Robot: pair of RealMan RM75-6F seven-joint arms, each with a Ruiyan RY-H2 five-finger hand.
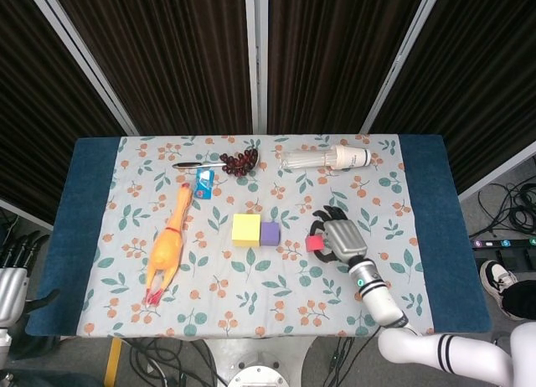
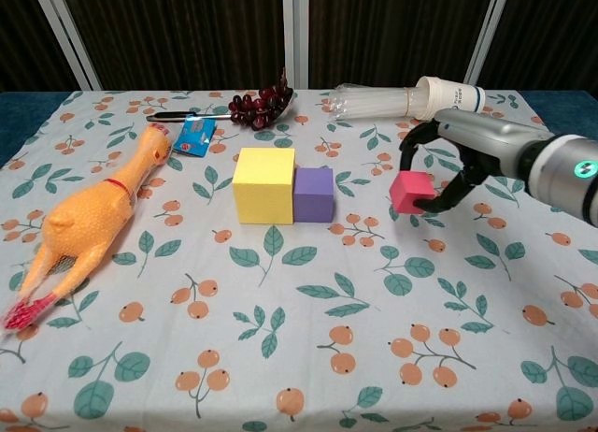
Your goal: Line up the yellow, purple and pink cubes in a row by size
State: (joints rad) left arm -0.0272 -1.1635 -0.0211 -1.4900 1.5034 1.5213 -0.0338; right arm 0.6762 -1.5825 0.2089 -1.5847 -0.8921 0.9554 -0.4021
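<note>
Right hand [image 2: 439, 165] pinched the pink cube [image 2: 411, 192], aloft at right-centre, near the purple cube [image 2: 314, 194] (abutting yellow cube [image 2: 264, 184]). Risk: overshoot would knock that pair askew. Left hand [image 1: 10, 282] hung idle at the lower left edge, grip indiscernible.

Bright, even overhead light in both views. Soft, short shadows under the cubes [image 2: 284, 187] and rubber chicken [image 2: 82, 226]. Sharp focus, no blur. Dark curtains [image 1: 167, 52] underexposed. Slight glare on the plastic cups [image 2: 374, 102].

yellow cube [image 2: 263, 184], purple cube [image 2: 313, 194], pink cube [image 2: 410, 192]; tablecloth [image 2: 280, 338] leaf-and-fruit print.
</note>
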